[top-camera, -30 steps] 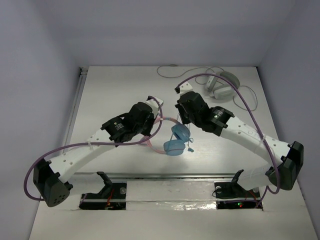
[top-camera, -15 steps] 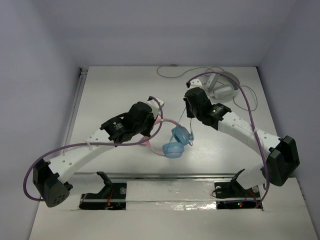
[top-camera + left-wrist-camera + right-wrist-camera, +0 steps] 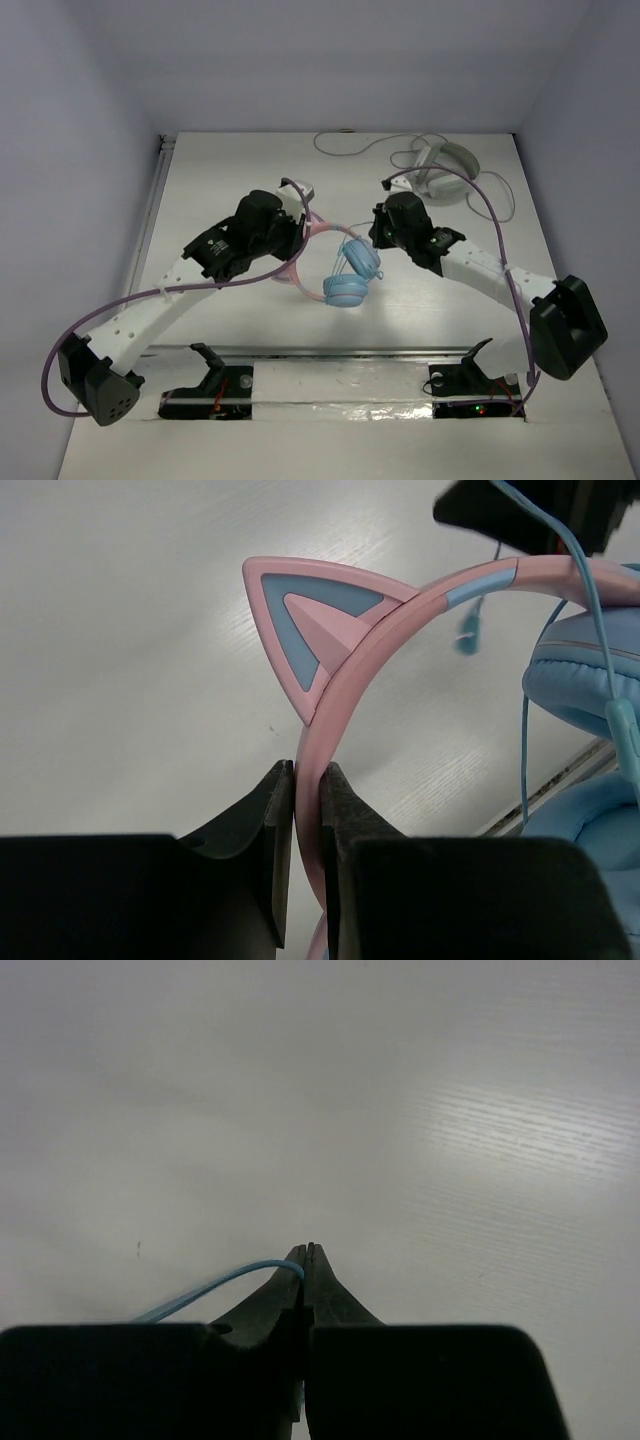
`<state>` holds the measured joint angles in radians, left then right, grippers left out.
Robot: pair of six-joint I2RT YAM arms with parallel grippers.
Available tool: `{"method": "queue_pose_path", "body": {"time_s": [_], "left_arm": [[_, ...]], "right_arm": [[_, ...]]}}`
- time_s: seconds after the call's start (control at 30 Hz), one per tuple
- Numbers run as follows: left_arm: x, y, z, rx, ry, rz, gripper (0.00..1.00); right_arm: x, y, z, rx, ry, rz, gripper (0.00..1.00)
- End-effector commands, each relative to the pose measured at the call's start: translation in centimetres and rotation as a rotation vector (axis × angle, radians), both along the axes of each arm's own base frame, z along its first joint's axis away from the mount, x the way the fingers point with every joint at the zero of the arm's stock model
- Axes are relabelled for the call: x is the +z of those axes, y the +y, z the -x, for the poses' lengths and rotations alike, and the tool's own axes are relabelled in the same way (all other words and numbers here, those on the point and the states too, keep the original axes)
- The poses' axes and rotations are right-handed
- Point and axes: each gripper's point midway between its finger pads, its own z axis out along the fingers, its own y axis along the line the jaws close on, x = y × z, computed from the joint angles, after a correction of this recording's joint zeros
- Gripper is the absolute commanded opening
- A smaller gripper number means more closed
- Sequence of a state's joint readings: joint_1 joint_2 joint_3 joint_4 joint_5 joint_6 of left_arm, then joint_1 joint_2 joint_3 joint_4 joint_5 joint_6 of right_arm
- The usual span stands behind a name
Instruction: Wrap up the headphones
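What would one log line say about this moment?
task: wrap headphones | left gripper: shut on pink headband | right gripper: shut on blue cable | white-grey headphones: apart, far right corner

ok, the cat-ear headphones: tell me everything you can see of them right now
The headphones are small, in glossy plastic. They have a pink headband with a blue stripe, a pink-and-blue cat ear and round, padded light-blue earcups that hang close together. The left gripper is shut on the headband just below the ear. The thin light-blue cable runs to the right gripper, which pinches it.
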<state>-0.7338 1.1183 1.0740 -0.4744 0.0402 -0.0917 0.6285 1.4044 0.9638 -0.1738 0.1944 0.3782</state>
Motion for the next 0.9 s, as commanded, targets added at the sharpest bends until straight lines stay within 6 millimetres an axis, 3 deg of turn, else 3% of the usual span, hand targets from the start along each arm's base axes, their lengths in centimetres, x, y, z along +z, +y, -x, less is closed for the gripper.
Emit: {"method": "queue_pose_path", "body": {"time_s": [0.0,0.17,0.27,0.3,0.43,0.53,0.57,0.73,0.87], "left_arm": [[7.4,-1.2,-1.6,0.009,-0.133,0.242,0.0],[10.4,-1.2,-2.5,0.02,-0.164,0.388,0.0],[11.1,-1.2,-3.3,0.088,-0.156,0.479,0.0],[11.2,-1.3,-3.4,0.086,-0.166,0.487,0.0],[11.3,-1.7,-4.5,0.163,-0.147,0.584,0.0],[11.1,-1.6,-5.1,0.199,-0.139,0.599,0.0],[11.9,-1.8,-5.3,0.2,-0.155,0.635,0.0],[12.3,-2.5,-5.6,0.191,-0.143,0.667,0.0],[13.0,-2.5,-5.4,0.185,-0.147,0.675,0.0]], "right_arm": [[3.7,1.8,0.1,0.039,-0.105,-0.19,0.0],[4.9,3.1,1.7,0.128,-0.168,-0.331,0.0],[5.4,4.6,3.5,0.215,-0.17,-0.456,0.0],[6.4,5.0,3.6,0.233,-0.19,-0.492,0.0],[5.7,5.7,5.5,0.292,-0.158,-0.588,0.0],[5.2,6.1,6.0,0.308,-0.138,-0.619,0.02],[4.5,6.1,6.1,0.312,-0.122,-0.62,0.03],[4.2,6.5,6.2,0.329,-0.131,-0.643,0.14],[4.4,6.7,5.9,0.339,-0.145,-0.636,0.11]]}}
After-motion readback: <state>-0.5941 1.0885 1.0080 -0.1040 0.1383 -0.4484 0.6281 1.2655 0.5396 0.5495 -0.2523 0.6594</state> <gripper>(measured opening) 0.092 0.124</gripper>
